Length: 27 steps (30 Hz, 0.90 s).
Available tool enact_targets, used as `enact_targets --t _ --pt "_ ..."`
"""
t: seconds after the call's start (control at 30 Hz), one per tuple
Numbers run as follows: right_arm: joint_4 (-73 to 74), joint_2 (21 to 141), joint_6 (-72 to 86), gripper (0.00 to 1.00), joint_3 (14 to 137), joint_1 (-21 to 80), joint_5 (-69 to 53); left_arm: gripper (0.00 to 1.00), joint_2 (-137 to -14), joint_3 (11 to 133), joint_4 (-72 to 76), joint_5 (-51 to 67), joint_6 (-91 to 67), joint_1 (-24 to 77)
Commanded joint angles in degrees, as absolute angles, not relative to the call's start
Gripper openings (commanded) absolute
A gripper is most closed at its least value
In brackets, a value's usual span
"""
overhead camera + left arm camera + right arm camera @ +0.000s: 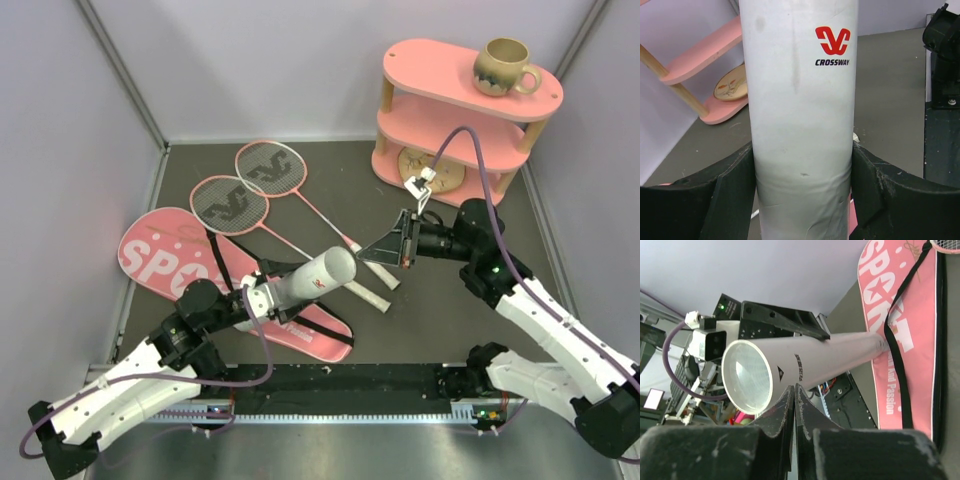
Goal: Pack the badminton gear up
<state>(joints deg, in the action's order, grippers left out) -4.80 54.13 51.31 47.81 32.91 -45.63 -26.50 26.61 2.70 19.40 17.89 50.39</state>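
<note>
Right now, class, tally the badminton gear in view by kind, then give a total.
Rackets: 2
White tube: 1
Pink bag: 1
Total: 4

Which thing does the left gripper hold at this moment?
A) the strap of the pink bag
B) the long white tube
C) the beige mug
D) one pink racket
B: in the left wrist view the white tube stands clamped between the two fingers of the left gripper.
</note>
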Motion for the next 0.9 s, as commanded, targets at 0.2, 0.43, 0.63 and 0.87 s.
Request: enact_targets --t 0.2,0.43,0.63,0.87 --pt "14.05 47.82 37.98 0.0 58.34 34.01 -36.04 0.08 -27.16 28.21 8.79 20.39 17.58 50.71" --pt "14.41 50.8 38.41 0.0 62.4 38.66 -37.1 0.08 -27.07 28.21 8.61 20.13 17.75 50.62" --pt "-1.12 53.52 46.57 0.0 50.29 44.82 -36.04 0.08 -26.9 28.21 8.53 19.95 17.84 50.62" --pt "3.74 51.96 42.91 0.0 50.69 46.58 -31.04 0.08 -26.81 28.04 8.96 19.69 17.49 50.63"
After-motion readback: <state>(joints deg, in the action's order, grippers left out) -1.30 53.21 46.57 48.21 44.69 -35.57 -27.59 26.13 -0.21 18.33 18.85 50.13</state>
